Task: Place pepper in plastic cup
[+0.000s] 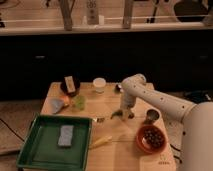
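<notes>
My gripper (124, 114) hangs straight down from the white arm and is low over the middle of the wooden table (125, 155). A small dark-green pepper (115, 115) lies at the gripper's left side, right by its tips; I cannot tell whether it is held. A white plastic cup (99, 84) stands upright at the back of the table, up and to the left of the gripper and well apart from it.
A green tray (47, 152) with a blue-grey sponge (65, 136) fills the front left. A pale yellow elongated piece (101, 142) lies beside it. An orange bowl (151, 138), a metal cup (151, 116), a dark packet (70, 85) and a green item (80, 102) stand around.
</notes>
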`<state>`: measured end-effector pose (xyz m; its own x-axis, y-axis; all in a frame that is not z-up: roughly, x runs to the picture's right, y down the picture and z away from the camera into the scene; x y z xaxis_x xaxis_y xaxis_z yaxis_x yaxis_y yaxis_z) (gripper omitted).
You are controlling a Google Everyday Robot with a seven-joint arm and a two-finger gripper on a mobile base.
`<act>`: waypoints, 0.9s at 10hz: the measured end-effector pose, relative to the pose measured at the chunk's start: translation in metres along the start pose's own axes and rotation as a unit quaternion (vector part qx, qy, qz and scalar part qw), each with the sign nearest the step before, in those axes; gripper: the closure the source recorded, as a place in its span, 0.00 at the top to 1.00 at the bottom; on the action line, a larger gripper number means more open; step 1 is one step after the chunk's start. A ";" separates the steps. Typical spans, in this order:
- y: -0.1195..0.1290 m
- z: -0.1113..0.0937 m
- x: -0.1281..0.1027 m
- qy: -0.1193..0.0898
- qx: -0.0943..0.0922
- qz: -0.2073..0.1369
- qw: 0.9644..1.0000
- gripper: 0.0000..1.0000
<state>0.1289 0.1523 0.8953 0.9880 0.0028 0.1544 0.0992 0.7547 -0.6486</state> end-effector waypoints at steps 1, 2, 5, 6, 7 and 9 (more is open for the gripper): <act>0.000 0.001 0.000 0.002 -0.003 -0.001 1.000 0.26; 0.000 0.002 -0.002 0.004 -0.006 -0.004 1.000 0.15; 0.000 0.001 -0.006 0.007 -0.008 -0.014 1.000 0.00; 0.000 -0.003 -0.010 0.008 -0.007 -0.020 1.000 0.00; 0.000 -0.012 -0.014 0.011 0.001 -0.027 1.000 0.00; -0.001 -0.029 -0.019 0.013 0.017 -0.035 0.999 0.00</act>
<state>0.1138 0.1322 0.8713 0.9816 -0.0673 0.1786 0.1644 0.7738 -0.6117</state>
